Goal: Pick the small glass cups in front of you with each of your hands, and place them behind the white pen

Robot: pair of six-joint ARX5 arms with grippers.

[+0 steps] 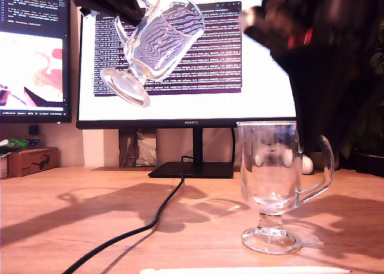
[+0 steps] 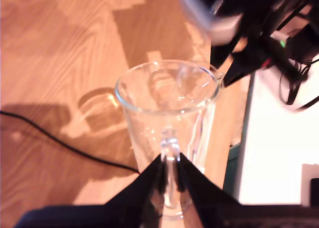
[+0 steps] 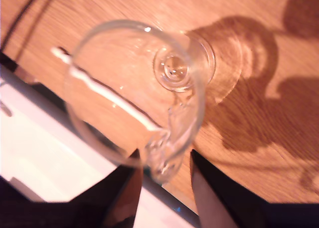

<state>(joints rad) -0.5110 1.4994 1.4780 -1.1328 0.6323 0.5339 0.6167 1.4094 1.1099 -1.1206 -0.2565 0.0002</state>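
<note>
My first gripper (image 2: pixel 169 170) had its jaws pinched on the handle of the first cup (image 2: pixel 168 113), which hung tilted in the air in front of the monitor (image 1: pixel 264 64), foot lower than the rim, well above the wooden table (image 1: pixel 72 226). My second gripper (image 3: pixel 164 165) had its jaws spread on either side of the handle of the second cup (image 3: pixel 134 88); I could not tell whether they touched it. That cup stood upright on the table just behind the white pen (image 1: pixel 240 270). A black cable (image 1: pixel 150 223) ran across the table.
</note>
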